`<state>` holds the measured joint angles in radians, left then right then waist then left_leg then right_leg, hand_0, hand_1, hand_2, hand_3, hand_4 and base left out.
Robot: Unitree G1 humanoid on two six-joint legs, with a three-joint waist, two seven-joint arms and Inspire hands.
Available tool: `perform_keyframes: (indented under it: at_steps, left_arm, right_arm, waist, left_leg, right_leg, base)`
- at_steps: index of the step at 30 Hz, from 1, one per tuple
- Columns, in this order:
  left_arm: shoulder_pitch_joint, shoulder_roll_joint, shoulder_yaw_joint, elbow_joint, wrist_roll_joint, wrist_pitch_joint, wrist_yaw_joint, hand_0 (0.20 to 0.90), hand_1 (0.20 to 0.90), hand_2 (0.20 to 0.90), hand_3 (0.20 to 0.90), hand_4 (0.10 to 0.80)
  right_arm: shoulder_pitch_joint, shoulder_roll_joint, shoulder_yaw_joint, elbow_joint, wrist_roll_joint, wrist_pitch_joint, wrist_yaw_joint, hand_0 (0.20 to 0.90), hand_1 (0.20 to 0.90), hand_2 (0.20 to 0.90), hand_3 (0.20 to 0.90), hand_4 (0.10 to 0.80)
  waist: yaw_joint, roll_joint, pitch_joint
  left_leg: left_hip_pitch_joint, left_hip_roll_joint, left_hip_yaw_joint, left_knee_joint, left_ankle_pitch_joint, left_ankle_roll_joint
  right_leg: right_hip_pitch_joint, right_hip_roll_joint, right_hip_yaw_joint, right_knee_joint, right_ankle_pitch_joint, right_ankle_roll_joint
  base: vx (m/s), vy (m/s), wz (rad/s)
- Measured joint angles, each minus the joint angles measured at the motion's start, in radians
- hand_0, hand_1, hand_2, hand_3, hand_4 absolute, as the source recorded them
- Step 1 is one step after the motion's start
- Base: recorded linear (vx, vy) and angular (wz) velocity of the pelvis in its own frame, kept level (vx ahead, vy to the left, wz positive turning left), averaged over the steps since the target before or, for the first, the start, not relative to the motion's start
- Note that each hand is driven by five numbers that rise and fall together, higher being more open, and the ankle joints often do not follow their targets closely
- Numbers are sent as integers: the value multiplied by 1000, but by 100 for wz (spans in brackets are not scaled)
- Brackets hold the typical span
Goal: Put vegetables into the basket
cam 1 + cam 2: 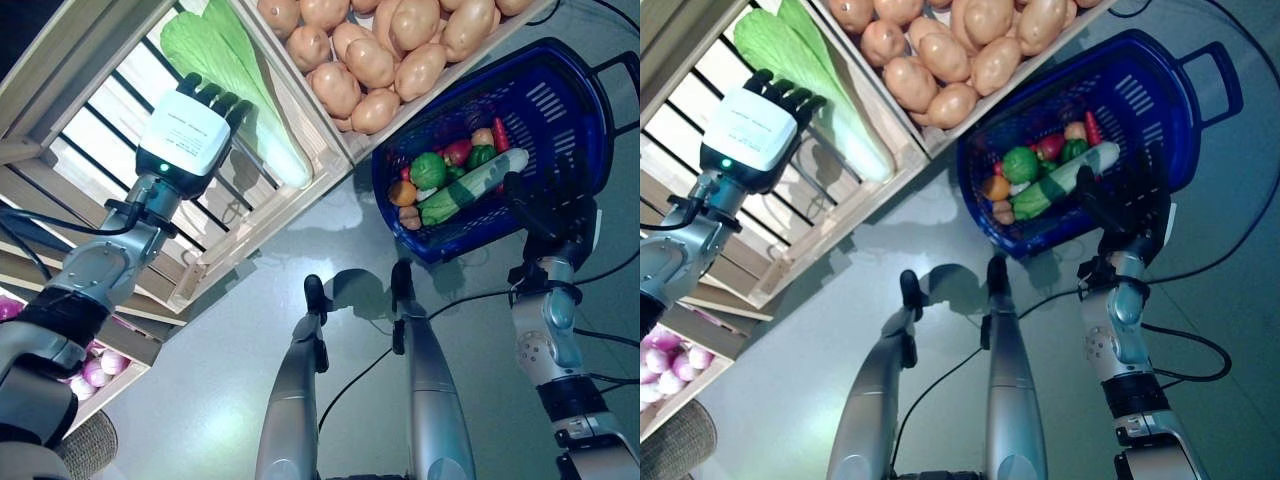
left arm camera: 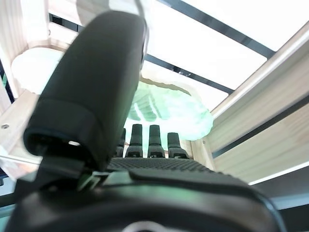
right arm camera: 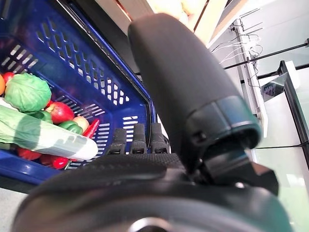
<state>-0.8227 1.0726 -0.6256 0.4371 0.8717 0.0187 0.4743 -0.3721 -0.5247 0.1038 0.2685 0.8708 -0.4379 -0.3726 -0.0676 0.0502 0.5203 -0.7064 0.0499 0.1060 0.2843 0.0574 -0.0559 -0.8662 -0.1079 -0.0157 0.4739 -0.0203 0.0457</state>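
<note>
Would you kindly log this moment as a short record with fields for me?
Left hand: open, reaching over the leafy cabbage in the wooden crate
Right hand: open at the rim of the blue basket
Basket contents: another long cabbage, round green vegetable, red and orange items
Neighbouring crate: potatoes

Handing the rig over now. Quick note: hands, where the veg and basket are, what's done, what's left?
Left hand: open, over the cabbage in the slatted crate, not gripping it.
Right hand: open at the basket rim, not holding it.
Done: the basket already holds a long cabbage, a round green vegetable, a red pepper and other vegetables.
Left: grasp the crate cabbage and move it into the basket. Potatoes fill the next crate.
</note>
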Motion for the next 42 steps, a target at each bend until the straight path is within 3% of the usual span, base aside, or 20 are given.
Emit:
perform_keyframes:
  at_steps: [5,11,17,42]
  left_arm:
    - [-1,-1,-8,53,2,42,11,900,900,900,900,800]
    - [0,-4,-1,125,37,118,145,900,900,900,900,800]
    - [0,-11,23,139,37,127,254,900,900,900,900,800]
    - [-105,-85,-28,197,68,141,160,900,900,900,900,800]
  right_arm:
    - [8,-10,1,-2,0,1,2,900,900,900,900,800]
    - [15,-15,1,-9,-1,3,2,900,900,900,900,800]
    - [17,-14,3,-23,-2,9,2,900,900,900,900,800]
    - [-15,-14,29,-49,-45,30,2,900,900,900,900,800]
  waist:
    - [-6,0,0]
    - [-13,1,0]
    - [-15,1,0]
    - [-48,0,0]
  left_leg:
    - [3,0,9,-2,0,0]
    - [0,0,11,-3,0,0]
    - [-1,0,13,-2,0,0]
    - [-8,3,35,-4,-5,-1]
  right_leg:
    - [-5,1,5,4,0,0]
    - [-11,2,6,8,0,-1]
    - [-16,2,8,15,-3,-4]
    - [-39,11,36,18,-3,-3]
  base:
    - [5,21,-4]
    - [0,0,0]
    - [6,0,0]
    - [30,4,-2]
